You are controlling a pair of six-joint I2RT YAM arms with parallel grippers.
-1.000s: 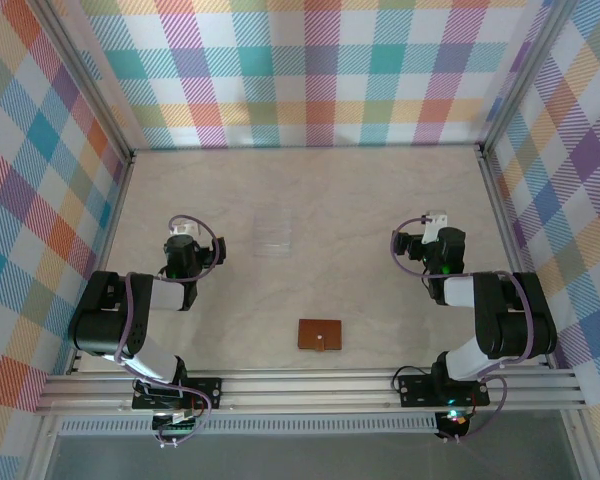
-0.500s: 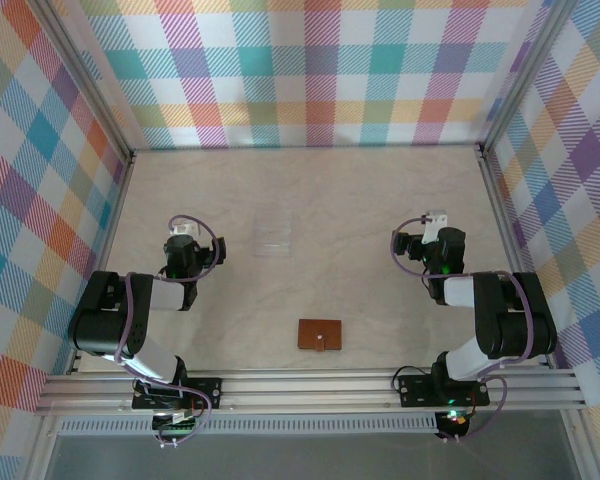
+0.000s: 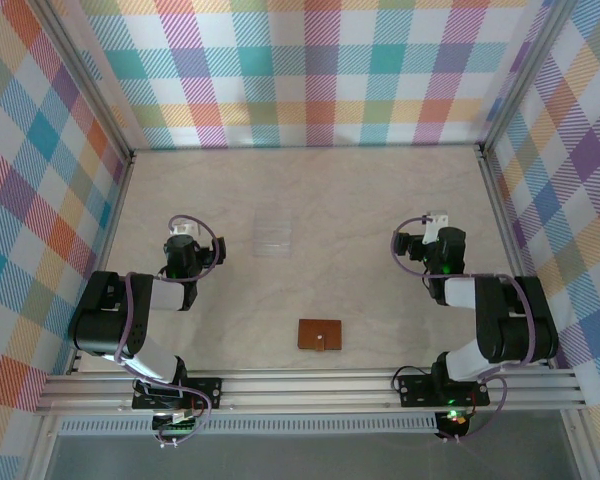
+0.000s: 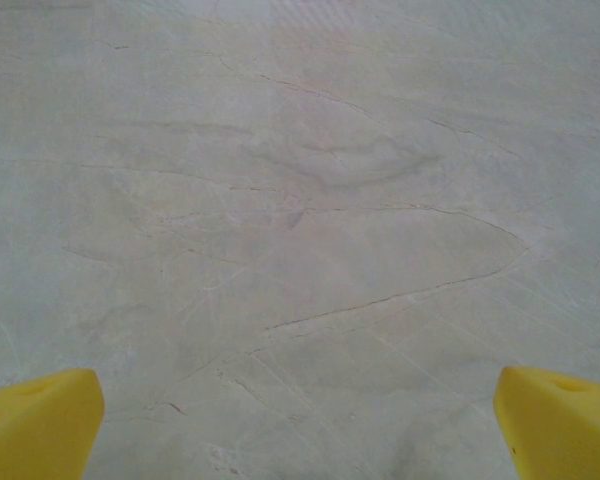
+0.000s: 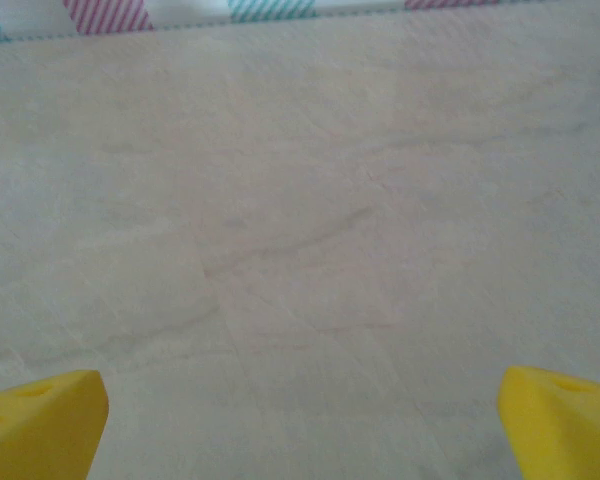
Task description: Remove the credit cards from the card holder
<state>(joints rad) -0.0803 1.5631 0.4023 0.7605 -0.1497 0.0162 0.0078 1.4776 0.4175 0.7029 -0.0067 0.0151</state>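
The brown card holder [image 3: 320, 335] lies folded shut on the table near the front edge, between the two arm bases, its snap tab toward the front. The credit cards are hidden. My left gripper [image 3: 183, 232] rests over the left of the table, well behind and left of the holder. In the left wrist view its yellow fingertips [image 4: 35, 420] stand wide apart over bare table, so the left gripper [image 4: 300, 425] is open and empty. My right gripper [image 3: 437, 222] sits over the right side, and in the right wrist view the right gripper [image 5: 300, 425] is open with nothing between its fingertips [image 5: 560, 420].
A clear plastic tray [image 3: 272, 234] lies on the pale marbled table [image 3: 340, 200], behind the holder and between the two grippers. Checked walls and aluminium posts enclose the table on three sides. The arms' rail [image 3: 310, 385] runs along the front.
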